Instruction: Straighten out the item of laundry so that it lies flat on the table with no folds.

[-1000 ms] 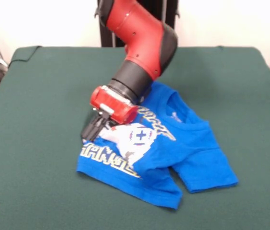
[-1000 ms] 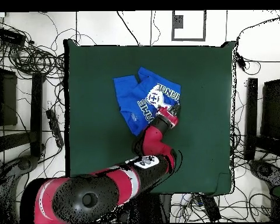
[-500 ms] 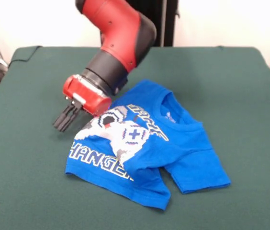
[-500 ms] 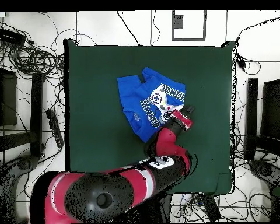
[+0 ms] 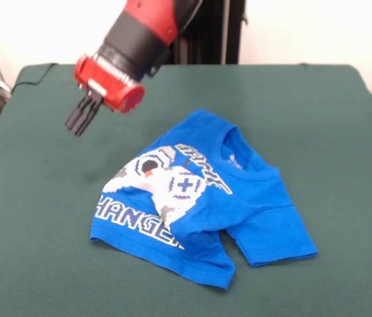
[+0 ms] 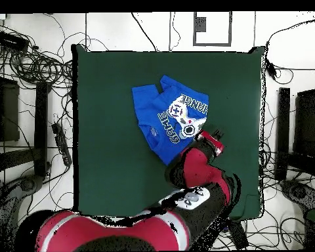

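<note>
— What carries everything here?

— A wide bench [image 5: 318, 112] under dark green cloth. The only thing lying on it is the item of laundry [image 5: 206, 198], a bright blue short-sleeved T-shirt, roughly at the bench's middle and a little toward the camera-side edge in the front view.

— And the arm?

— The red and black arm [image 5: 143, 33] reaches down from the top of the front view and ends in the gripper [image 5: 80, 119], which hangs in the air above bare cloth, beside the shirt's printed side and apart from it. In the overhead view the gripper [image 6: 216, 136] sits just off the shirt's edge nearest the robot.

— How do the jaws stand?

— The dark fingers [image 5: 84, 113] look pressed close together, with no gap that I can make out. They hold nothing and touch neither shirt nor bench.

— How does the shirt look?

— Not flat. It lies print-up, askew to the bench's edges, with the collar [image 5: 239, 155] toward the far edge. The white, grey and black controller print [image 5: 163, 181] is creased, and the lettering beneath it runs along the hem. The hem's middle is buckled, so a dark wedge of green shows between the body and one sleeve [image 5: 275, 231], which spreads out toward the near edge. Part of the fabric is folded under around that gap, and the other sleeve cannot be made out.
</note>
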`<state>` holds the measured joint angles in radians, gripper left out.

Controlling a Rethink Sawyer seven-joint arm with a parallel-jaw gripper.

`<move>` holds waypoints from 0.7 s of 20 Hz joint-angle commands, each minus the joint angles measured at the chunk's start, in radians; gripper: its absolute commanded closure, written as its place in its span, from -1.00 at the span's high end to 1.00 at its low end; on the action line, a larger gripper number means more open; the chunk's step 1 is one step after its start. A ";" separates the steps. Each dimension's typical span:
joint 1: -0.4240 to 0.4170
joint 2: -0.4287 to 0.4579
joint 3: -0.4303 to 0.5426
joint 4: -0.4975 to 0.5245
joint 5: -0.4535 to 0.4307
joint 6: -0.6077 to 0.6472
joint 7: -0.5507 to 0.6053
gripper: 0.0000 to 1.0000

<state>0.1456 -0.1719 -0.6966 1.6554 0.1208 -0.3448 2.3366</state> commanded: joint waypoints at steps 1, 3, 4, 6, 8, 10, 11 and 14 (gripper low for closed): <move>0.051 -0.181 0.117 0.042 -0.063 0.222 0.037 -1.00; -0.004 -0.279 0.242 0.096 -0.092 0.340 0.049 -1.00; -0.016 -0.308 0.279 0.114 -0.093 0.372 0.056 -1.00; -0.054 -0.360 0.363 0.146 -0.094 0.425 0.064 -1.00; -0.102 -0.397 0.458 0.185 -0.081 0.463 0.075 -1.00; -0.149 -0.415 0.544 0.224 -0.055 0.486 0.094 -1.00; -0.152 -0.414 0.556 0.229 -0.045 0.485 0.101 -1.00; -0.163 -0.383 0.598 0.248 -0.015 0.435 0.152 -1.00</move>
<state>-0.0005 -0.5495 -0.4026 1.7590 0.0669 0.0049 2.3366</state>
